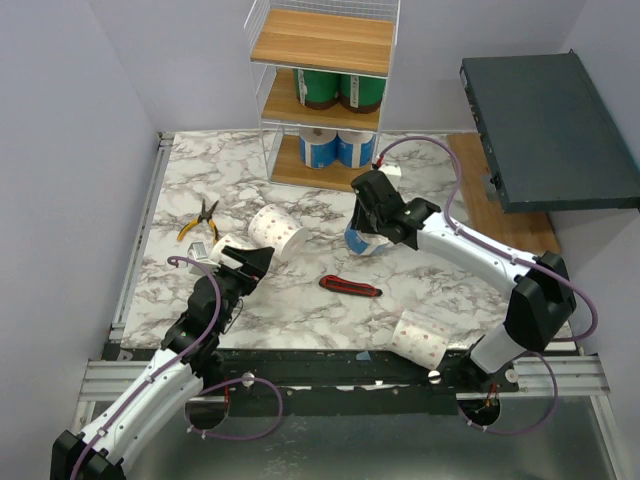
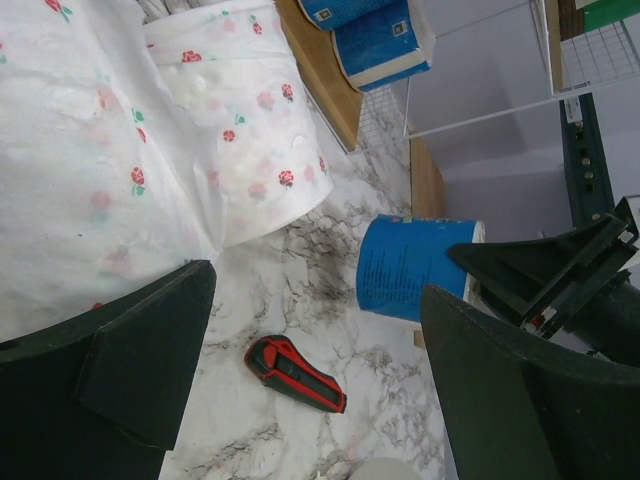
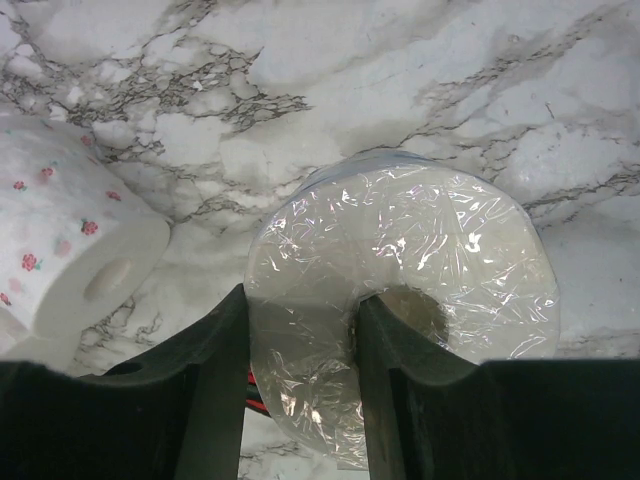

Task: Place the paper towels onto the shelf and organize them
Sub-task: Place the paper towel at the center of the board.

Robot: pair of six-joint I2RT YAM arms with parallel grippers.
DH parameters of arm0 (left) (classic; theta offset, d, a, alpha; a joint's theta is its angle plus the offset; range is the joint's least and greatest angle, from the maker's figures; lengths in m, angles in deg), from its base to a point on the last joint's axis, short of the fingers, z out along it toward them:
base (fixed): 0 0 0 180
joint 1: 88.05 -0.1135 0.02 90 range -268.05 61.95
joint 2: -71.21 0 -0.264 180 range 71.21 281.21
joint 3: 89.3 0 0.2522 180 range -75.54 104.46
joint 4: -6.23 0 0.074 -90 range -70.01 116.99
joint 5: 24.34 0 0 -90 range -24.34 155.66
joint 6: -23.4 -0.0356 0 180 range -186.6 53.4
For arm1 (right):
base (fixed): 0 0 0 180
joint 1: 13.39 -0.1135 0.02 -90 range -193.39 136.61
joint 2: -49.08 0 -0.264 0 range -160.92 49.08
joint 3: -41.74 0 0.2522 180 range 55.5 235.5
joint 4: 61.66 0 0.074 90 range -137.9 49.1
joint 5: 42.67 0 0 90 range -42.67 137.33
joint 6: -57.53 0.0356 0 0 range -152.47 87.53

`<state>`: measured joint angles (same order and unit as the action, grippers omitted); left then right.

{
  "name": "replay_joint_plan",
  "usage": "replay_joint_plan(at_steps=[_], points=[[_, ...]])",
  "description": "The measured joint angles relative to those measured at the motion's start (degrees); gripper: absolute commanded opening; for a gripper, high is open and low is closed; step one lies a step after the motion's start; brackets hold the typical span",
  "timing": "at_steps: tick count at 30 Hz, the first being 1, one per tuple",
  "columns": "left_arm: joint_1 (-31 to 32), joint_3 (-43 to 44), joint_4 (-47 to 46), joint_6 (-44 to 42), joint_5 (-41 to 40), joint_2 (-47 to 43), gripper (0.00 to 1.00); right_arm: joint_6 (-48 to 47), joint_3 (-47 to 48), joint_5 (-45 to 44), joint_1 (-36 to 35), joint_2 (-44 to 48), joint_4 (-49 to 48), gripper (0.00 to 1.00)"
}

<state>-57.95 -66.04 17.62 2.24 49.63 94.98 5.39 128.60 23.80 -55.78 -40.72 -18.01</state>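
Over marble table (image 1: 290, 310), blue-wrapped roll (image 2: 410, 268), print unreadable, in right gripper (image 3: 305, 305)

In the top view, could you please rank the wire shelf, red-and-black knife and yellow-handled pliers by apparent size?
1. Tall white wire shelf with wooden tiers.
2. Red-and-black utility knife and yellow-handled pliers: they look about alike, so unranked.
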Motion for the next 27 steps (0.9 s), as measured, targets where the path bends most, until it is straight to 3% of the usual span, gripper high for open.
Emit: replay_joint_plan(at_steps=[7, 13, 17, 21, 27], points=[[0.0, 0.0, 0.1, 0.0, 0.0, 0.0, 0.93, 4.5, 0.5, 0.1, 0.0, -3.3, -2.3, 0.33], [0.0, 0.0, 0.9, 0.5, 0.0, -0.3, 0.92, 11.3, -0.3, 0.7, -0.2, -5.6, -3.6, 0.46], [0.0, 0.0, 1.6, 1.2, 0.0, -0.3, 0.92, 14.8, -0.6, 0.9, -0.4, -6.2, -3.7, 0.62], [0.0, 0.5, 2.1, 2.1, 0.0, 0.8, 0.92, 15.1, 0.9, 0.8, -0.4, -6.3, -3.2, 0.71], [0.0, 1.4, 2.2, 2.8, 0.0, 2.6, 0.92, 9.6, 3.8, 0.3, -0.4, -5.2, -1.3, 0.71]])
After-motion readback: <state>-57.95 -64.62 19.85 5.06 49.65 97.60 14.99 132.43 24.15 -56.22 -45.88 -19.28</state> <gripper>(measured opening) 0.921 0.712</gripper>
